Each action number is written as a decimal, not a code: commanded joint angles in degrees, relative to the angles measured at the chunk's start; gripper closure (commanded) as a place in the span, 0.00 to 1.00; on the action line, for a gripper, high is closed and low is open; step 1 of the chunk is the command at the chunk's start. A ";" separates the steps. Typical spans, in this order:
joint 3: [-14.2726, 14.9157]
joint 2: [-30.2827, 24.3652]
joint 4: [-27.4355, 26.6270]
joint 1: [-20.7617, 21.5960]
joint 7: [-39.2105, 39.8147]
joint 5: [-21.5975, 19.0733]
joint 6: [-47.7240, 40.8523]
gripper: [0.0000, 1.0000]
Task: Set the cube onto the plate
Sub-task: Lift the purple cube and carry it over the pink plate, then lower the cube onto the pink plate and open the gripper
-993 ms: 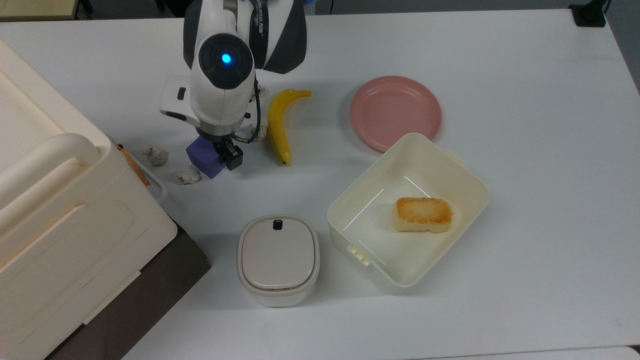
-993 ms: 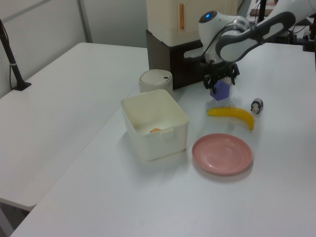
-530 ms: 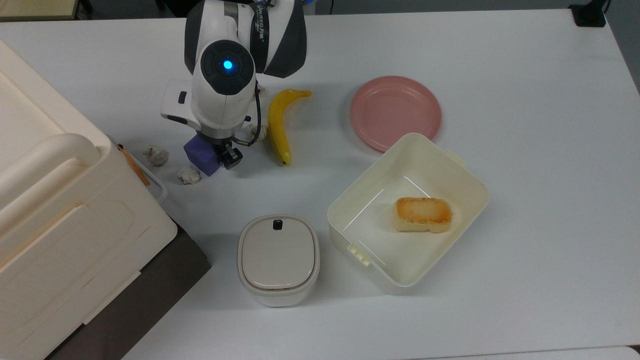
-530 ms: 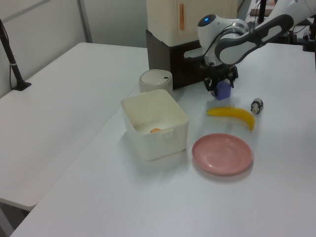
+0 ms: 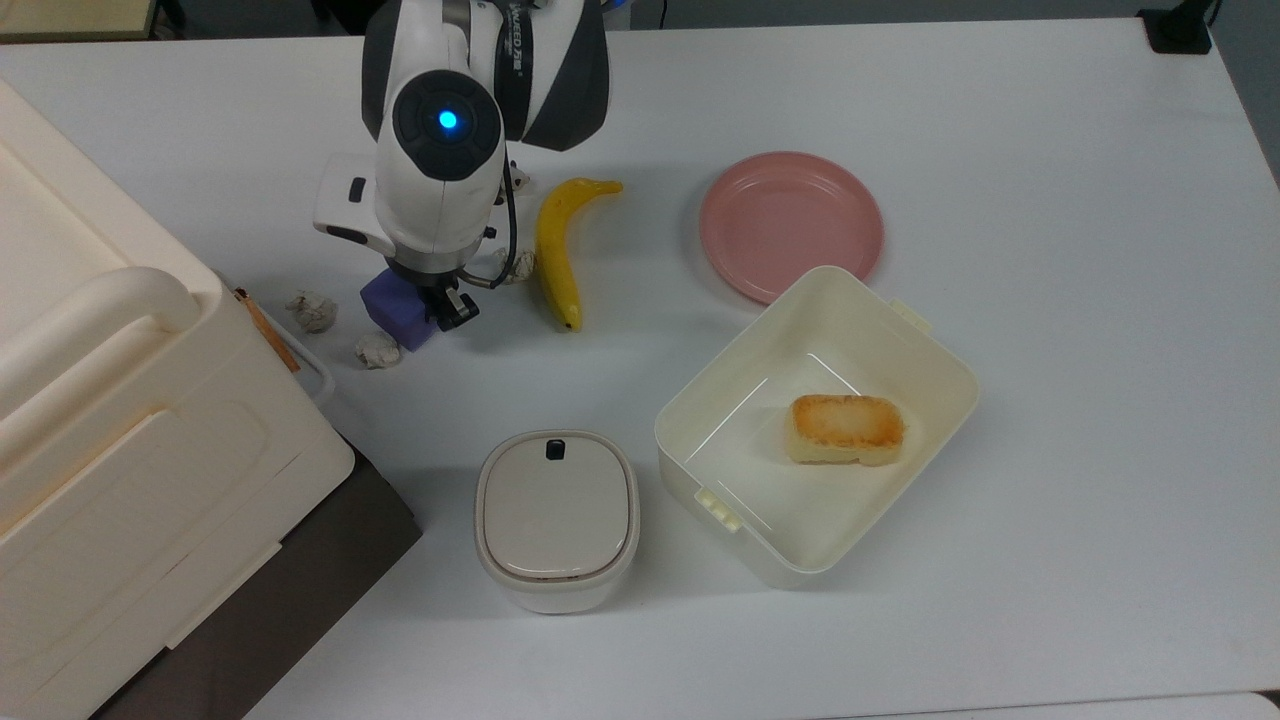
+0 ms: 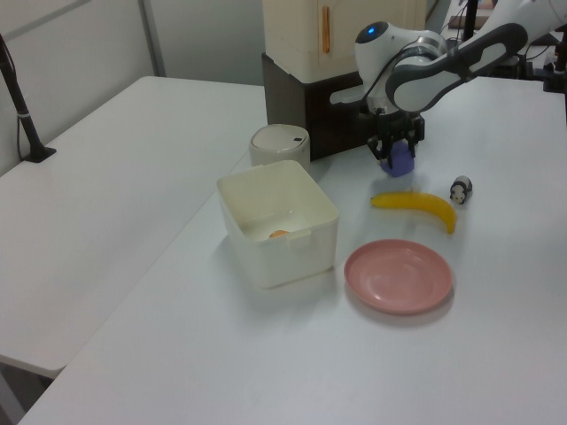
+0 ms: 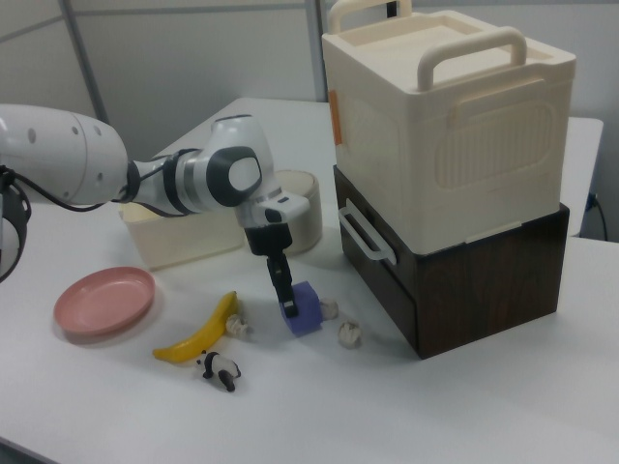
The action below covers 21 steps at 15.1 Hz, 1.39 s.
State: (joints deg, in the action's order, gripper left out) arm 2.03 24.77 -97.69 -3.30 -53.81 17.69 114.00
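The blue-violet cube (image 5: 388,303) is near the big cream box, between two crumpled paper balls and the banana. My gripper (image 5: 417,300) comes down on it at a slight tilt and is shut on the cube, one black finger showing on the top view's right side of it. In the left view the cube (image 6: 403,160) sits tilted under the gripper (image 6: 398,150). In the right view the cube (image 7: 310,312) sits low by the table with the gripper (image 7: 300,305) around it. The pink plate (image 5: 790,225) lies empty beyond the banana; the pink plate (image 6: 399,276) (image 7: 104,300) is apart from the cube.
A yellow banana (image 5: 560,245) lies between cube and plate. An open cream container (image 5: 940,350) with a bread piece (image 5: 847,428) touches the plate's near edge. A lidded white pot (image 5: 556,515), a large cream box (image 5: 100,450), paper balls (image 5: 312,310) and a toy panda (image 7: 221,369) stand around.
The gripper and the cube have shifted together a little toward the top view's upper left, and in the left view the cube has tilted.
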 commanded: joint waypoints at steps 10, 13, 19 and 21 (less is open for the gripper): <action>-17.12 -15.19 -6.28 1.55 16.37 -0.02 -14.86 0.73; -22.57 -15.11 -6.20 2.68 16.02 -3.26 -14.86 0.73; -23.21 -13.53 -9.10 14.37 2.06 -4.50 -16.09 0.73; -23.29 -11.94 -8.31 15.69 -1.03 -4.50 -15.39 0.73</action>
State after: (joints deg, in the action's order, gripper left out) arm -21.82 12.30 -105.90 10.91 -51.15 14.04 98.40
